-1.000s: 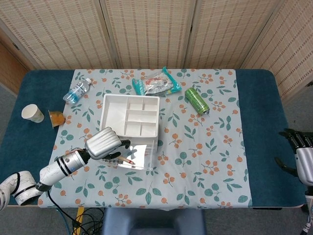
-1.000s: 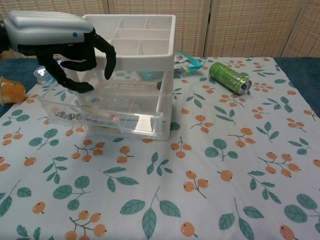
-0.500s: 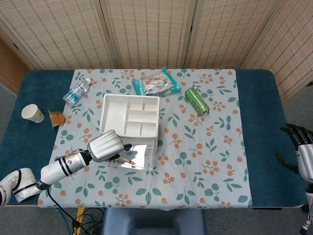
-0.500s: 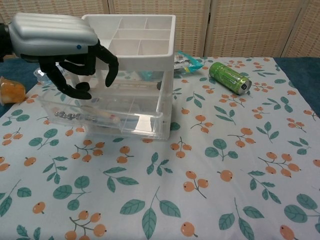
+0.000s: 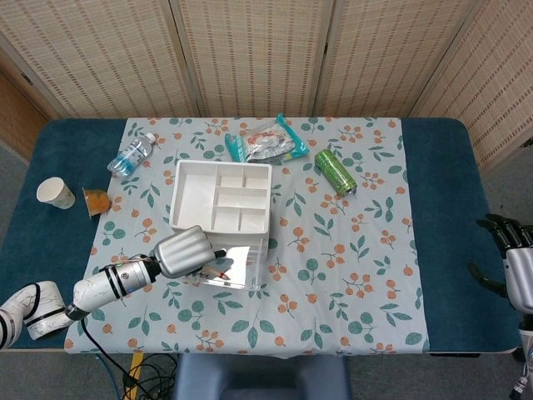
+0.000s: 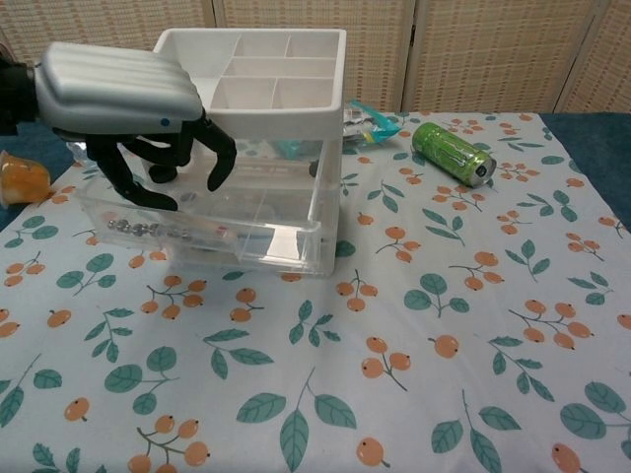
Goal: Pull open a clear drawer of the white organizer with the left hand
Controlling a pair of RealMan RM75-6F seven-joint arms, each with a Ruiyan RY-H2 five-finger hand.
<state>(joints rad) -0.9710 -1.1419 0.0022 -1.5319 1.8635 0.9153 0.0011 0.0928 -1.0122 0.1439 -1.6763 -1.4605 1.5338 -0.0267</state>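
The white organizer (image 5: 221, 196) stands mid-table on the flowered cloth, its divided top tray (image 6: 256, 79) facing up. Its lowest clear drawer (image 5: 237, 271) is pulled out toward me, with small beads and a stick inside (image 6: 168, 232). My left hand (image 5: 183, 252) hovers over the drawer's left part. In the chest view the left hand (image 6: 123, 89) has its dark fingers (image 6: 219, 163) curled down into the drawer, spread apart and holding nothing that I can see. My right hand (image 5: 514, 267) hangs off the table's right edge with its fingers apart and nothing in it.
A green can (image 5: 335, 172) lies behind the organizer on the right, a snack packet (image 5: 262, 143) behind it. A water bottle (image 5: 132, 155), a paper cup (image 5: 57, 192) and an orange cup (image 5: 97, 201) sit at the left.
My left hand has shifted a little right and lower over the drawer. The drawer and my right hand stay where they were.
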